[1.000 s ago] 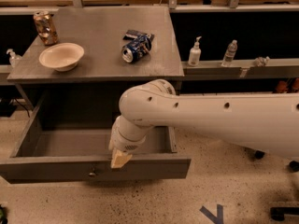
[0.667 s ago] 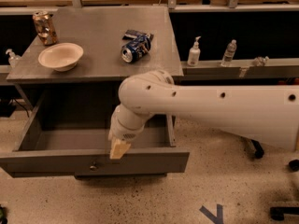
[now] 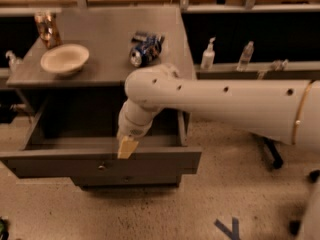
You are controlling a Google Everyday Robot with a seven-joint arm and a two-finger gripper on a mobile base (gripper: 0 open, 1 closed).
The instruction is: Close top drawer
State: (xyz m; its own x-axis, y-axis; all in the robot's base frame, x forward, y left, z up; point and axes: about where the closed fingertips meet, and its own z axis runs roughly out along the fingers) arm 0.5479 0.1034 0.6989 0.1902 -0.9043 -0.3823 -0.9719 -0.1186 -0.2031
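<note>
The top drawer is a wide grey drawer standing partly open below the grey cabinet top. Its flat front carries a small metal knob at centre. My gripper points down at the top edge of the drawer front, just right of the knob, and touches or nearly touches it. The white arm reaches in from the right and hides part of the drawer's right side. The lower drawers are mostly hidden under the open one.
On the cabinet top stand a white bowl, a crushed blue can and a brown can. Two bottles stand on a shelf at the right. A chair base is on the floor at right.
The drawer has slid inward toward the cabinet, with less of its inside showing. My gripper has moved back with the drawer front, staying at its top edge.
</note>
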